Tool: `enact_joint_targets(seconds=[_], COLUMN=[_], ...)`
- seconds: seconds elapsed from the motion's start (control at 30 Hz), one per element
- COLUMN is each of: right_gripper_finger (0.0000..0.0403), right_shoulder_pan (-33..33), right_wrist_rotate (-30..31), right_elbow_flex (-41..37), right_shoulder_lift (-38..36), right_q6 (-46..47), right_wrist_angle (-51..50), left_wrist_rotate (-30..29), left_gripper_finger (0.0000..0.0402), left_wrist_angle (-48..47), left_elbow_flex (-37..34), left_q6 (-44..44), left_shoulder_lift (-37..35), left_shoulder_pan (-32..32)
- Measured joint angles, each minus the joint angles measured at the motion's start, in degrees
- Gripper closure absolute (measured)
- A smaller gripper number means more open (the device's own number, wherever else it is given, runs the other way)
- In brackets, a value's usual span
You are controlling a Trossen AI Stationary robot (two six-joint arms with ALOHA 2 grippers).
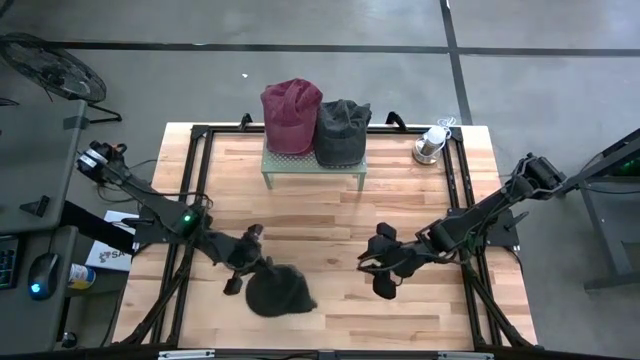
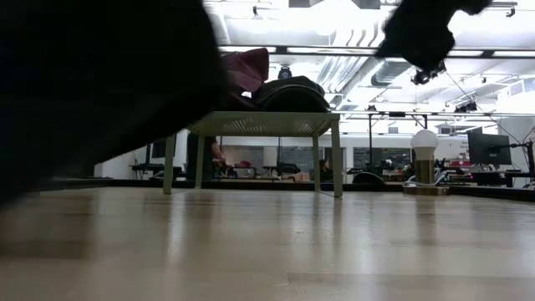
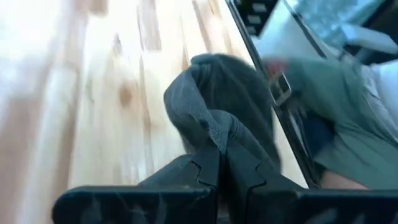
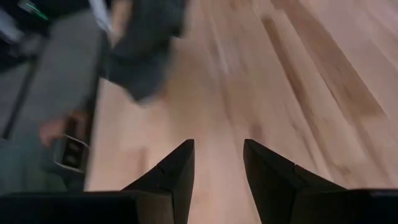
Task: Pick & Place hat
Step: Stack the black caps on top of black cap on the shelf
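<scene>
A dark grey hat (image 1: 280, 292) is near the table's near edge, left of centre. My left gripper (image 1: 256, 268) is at its left side, shut on its cloth (image 3: 214, 134). In the low view the hat and gripper form a big dark mass (image 2: 100, 84) close to the camera. My right gripper (image 1: 374, 270) hovers open over bare wood right of the hat, and its wrist view shows the hat (image 4: 146, 56) ahead of the gripper (image 4: 217, 155). A red hat (image 1: 290, 115) and a second dark hat (image 1: 342, 132) sit on a small green stand (image 1: 312, 168). My left gripper pinches a raised fold of the dark grey hat's cloth (image 3: 211, 127) between its two fingers, coming from the table's left and slanting down. The rest of the hat (image 3: 230, 81) spreads out beyond the fingertips. I cannot tell whether its underside rests on the wood.
The stand (image 2: 267, 124) with its two hats is at the far middle of the table. A silver round object (image 1: 430, 146) is at the far right corner. Black frame rails (image 1: 195, 180) run along the table's sides. Bare wood (image 1: 320, 225) lies between the stand and the grippers.
</scene>
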Motion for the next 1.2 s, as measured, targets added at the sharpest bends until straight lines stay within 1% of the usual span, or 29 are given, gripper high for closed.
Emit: enact_joint_targets(seconds=[0.07, 0.2, 0.27, 0.33, 0.4, 0.5, 0.57, 0.63, 0.83, 1.03, 1.2], right_gripper_finger=[0.0272, 0.0272, 0.0272, 0.0272, 0.0272, 0.0272, 0.0272, 0.0272, 0.0272, 0.0272, 0.0272], right_shoulder_pan=[0.5, 2.0, 3.1, 4.2, 5.3, 6.7, 7.4, 7.9, 8.2, 8.2, 8.2], right_wrist_rotate=[0.3, 2.5, 5.7, 10.2, 15.0, 21.4, 24.5, 26.0, 25.4, 24.9, 27.1], right_elbow_flex=[0.0, 0.0, 0.0, 0.0, 0.0, 0.0, 0.0, 0.0, 0.0, 0.0, 0.0], right_shoulder_lift=[0.0, 0.0, 0.0, 0.0, 0.0, 0.0, 0.2, 0.7, 4.4, 8.1, 9.4], right_q6=[-1.7, -5.9, -8.2, -10.6, -12.9, -15.9, -17.4, -19.6, -29.3, -39.7, -45.0], right_wrist_angle=[4.0, 12.0, 15.2, 17.6, 19.6, 22.5, 24.5, 27.1, 38.0, 46.9, 52.8], left_wrist_rotate=[-5.1, -17.7, -24.0, -29.4, -33.2, -37.3, -39.4, -39.6, -39.4, -41.0, -45.6], left_gripper_finger=[0.0401, 0.0401, 0.0401, 0.0401, 0.0401, 0.0401, 0.0401, 0.0401, 0.0402, 0.0401, 0.0401], left_wrist_angle=[0.0, 0.2, 0.6, 1.5, 3.8, 9.1, 13.0, 17.2, 27.9, 38.6, 46.3], left_elbow_flex=[1.6, 4.0, 4.8, 5.3, 5.3, 5.4, 5.4, 5.4, 5.4, 5.4, 5.4], left_q6=[0.7, 1.9, 2.5, 2.8, 5.1, 9.6, 13.2, 17.5, 27.1, 37.5, 44.5], left_shoulder_lift=[0.0, 0.0, 0.0, 0.0, 0.0, 0.5, 1.0, 1.7, 5.4, 9.8, 13.4], left_shoulder_pan=[-1.8, -5.2, -6.8, -8.0, -9.2, -10.6, -11.2, -11.4, -11.3, -11.3, -11.3])
